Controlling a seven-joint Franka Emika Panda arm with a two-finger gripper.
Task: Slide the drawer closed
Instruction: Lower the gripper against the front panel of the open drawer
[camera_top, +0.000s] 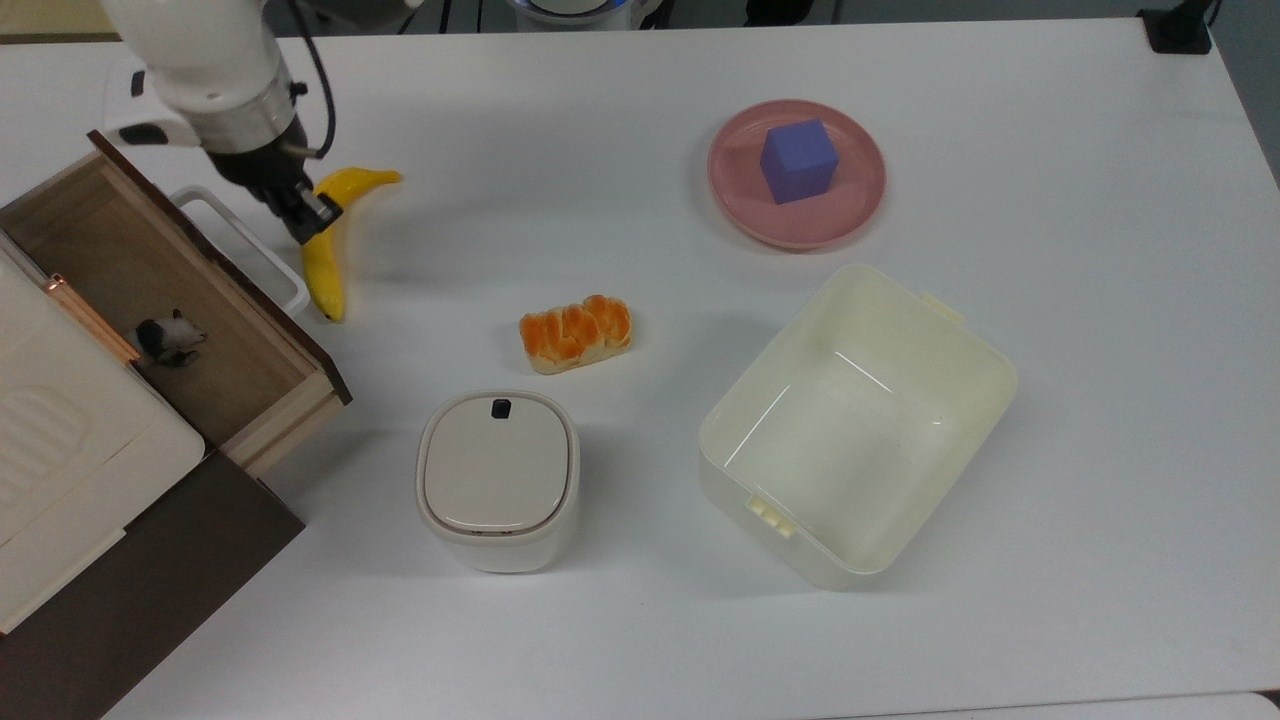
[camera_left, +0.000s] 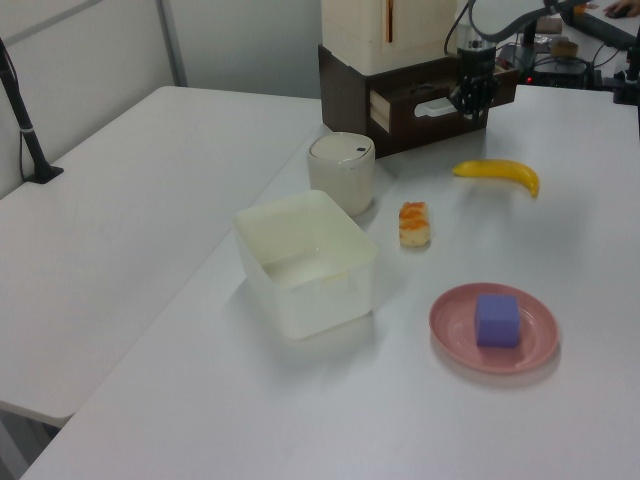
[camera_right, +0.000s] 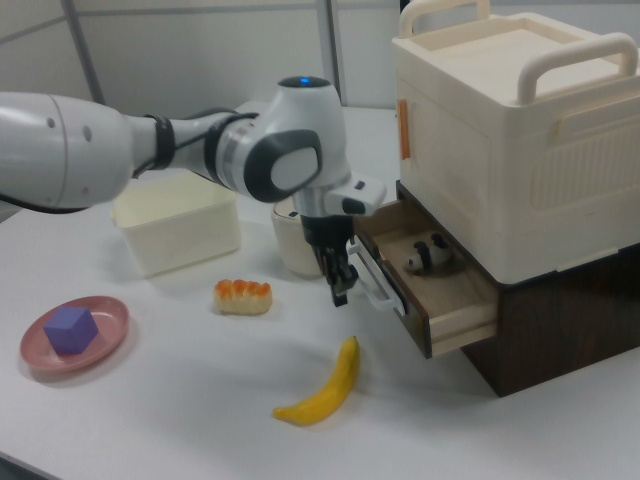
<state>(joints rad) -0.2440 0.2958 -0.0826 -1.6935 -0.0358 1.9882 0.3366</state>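
Note:
The drawer (camera_top: 110, 240) stands pulled out of the dark brown cabinet (camera_top: 150, 590) at the top view's left, with its light wood sides and floor showing. A small black and white toy (camera_top: 168, 340) lies inside it. Its white loop handle (camera_top: 250, 250) sticks out from the dark front panel. My gripper (camera_top: 312, 222) is shut, holds nothing and hangs just to the right of the handle, over the banana's upper end. The right view puts the gripper (camera_right: 341, 286) low, close in front of the handle (camera_right: 372, 282) and the open drawer (camera_right: 450, 295). I cannot tell whether they touch. In the left view the gripper (camera_left: 470, 100) hangs before the drawer front (camera_left: 440, 95).
A banana (camera_top: 322, 262) lies right beside the handle. On the table are an orange bun (camera_top: 577, 333), a white lidded bin (camera_top: 497, 478), a cream tub (camera_top: 960, 340), and a pink plate (camera_top: 735, 205) holding a purple cube (camera_top: 797, 160). A cream box (camera_top: 60, 450) tops the cabinet.

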